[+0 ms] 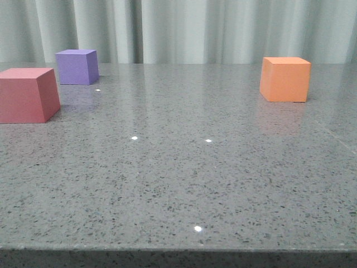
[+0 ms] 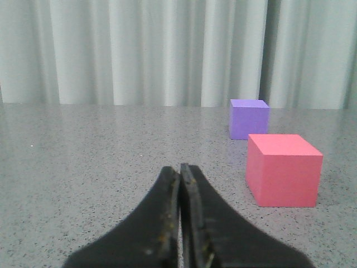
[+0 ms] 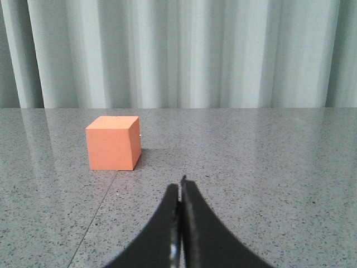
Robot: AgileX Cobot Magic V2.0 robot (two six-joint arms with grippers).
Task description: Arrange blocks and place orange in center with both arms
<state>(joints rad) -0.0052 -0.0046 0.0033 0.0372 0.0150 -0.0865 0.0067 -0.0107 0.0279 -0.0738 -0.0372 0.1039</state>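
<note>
The orange cube [image 1: 285, 79] sits at the back right of the grey speckled table; it also shows in the right wrist view [image 3: 113, 143]. The pinkish-red cube [image 1: 27, 95] sits at the left edge, with the purple cube [image 1: 77, 66] just behind it. Both show in the left wrist view: pinkish-red cube [image 2: 283, 170], purple cube [image 2: 249, 118]. My left gripper [image 2: 180, 167] is shut and empty, short of the pinkish-red cube. My right gripper [image 3: 181, 184] is shut and empty, short of the orange cube. Neither arm shows in the front view.
A pale pleated curtain [image 1: 178, 28] hangs behind the table. The table's front edge [image 1: 178, 249] runs along the bottom of the front view. A thin seam [image 3: 100, 206] crosses the tabletop near the orange cube.
</note>
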